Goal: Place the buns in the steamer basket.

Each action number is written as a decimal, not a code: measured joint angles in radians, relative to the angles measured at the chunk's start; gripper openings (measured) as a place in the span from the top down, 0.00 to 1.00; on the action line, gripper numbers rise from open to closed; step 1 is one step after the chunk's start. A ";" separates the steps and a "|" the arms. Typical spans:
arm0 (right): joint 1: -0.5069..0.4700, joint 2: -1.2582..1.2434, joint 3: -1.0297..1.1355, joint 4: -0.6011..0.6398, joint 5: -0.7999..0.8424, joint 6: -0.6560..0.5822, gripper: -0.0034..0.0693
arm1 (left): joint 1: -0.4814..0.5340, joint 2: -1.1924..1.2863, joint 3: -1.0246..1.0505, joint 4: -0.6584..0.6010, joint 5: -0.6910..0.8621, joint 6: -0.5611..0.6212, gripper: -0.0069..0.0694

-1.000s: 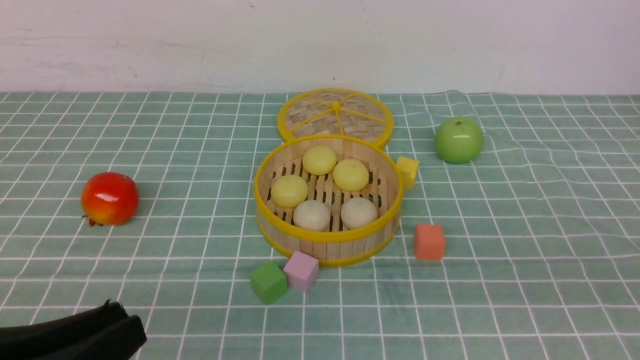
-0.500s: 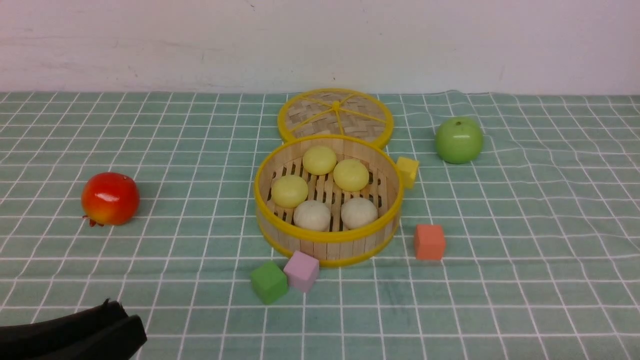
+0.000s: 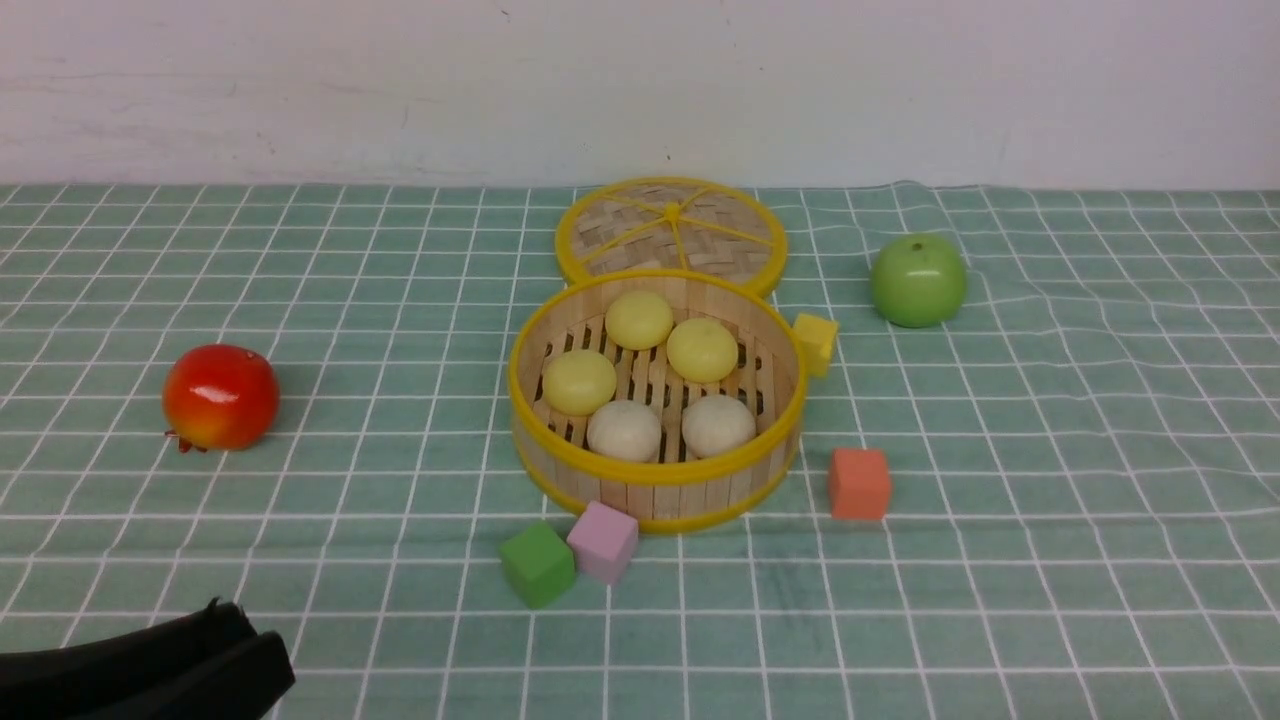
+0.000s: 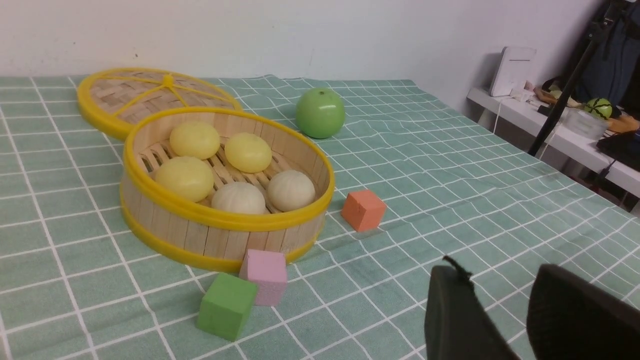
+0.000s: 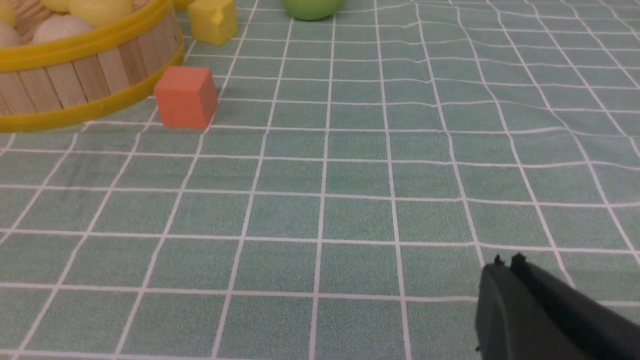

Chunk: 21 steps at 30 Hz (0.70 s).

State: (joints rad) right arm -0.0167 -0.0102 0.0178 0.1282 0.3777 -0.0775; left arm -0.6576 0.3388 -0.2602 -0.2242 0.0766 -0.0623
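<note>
The steamer basket (image 3: 655, 472) stands mid-table. Inside lie three pale yellow buns (image 3: 638, 320) and two off-white buns (image 3: 623, 430) on its slatted floor. The left wrist view shows the same basket (image 4: 200, 240) with the buns (image 4: 240, 197) in it. My left gripper (image 4: 500, 285) hovers high over the cloth near the table's front left. It is open and empty, well short of the basket, and its dark fingers (image 3: 230, 650) show in the front view's corner. My right gripper (image 5: 507, 262) is shut on nothing, over bare cloth right of the basket (image 5: 75, 80).
The woven lid (image 3: 670, 230) lies behind the basket. A red fruit (image 3: 220, 396) sits far left and a green apple (image 3: 917, 280) back right. A yellow cube (image 3: 815, 340), orange cube (image 3: 859, 483), pink cube (image 3: 603, 541) and green cube (image 3: 537, 564) ring the basket.
</note>
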 joint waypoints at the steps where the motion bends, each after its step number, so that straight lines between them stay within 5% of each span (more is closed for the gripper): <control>1: 0.000 0.000 0.000 0.000 0.000 0.000 0.98 | 0.000 0.000 0.000 0.000 0.000 0.000 0.62; 21: 0.000 0.000 0.000 0.000 0.000 -0.001 0.95 | 0.000 0.000 0.000 0.000 0.000 0.000 0.60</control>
State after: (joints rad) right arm -0.0167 -0.0102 0.0178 0.1285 0.3782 -0.0783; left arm -0.6576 0.3388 -0.2602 -0.2242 0.0766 -0.0623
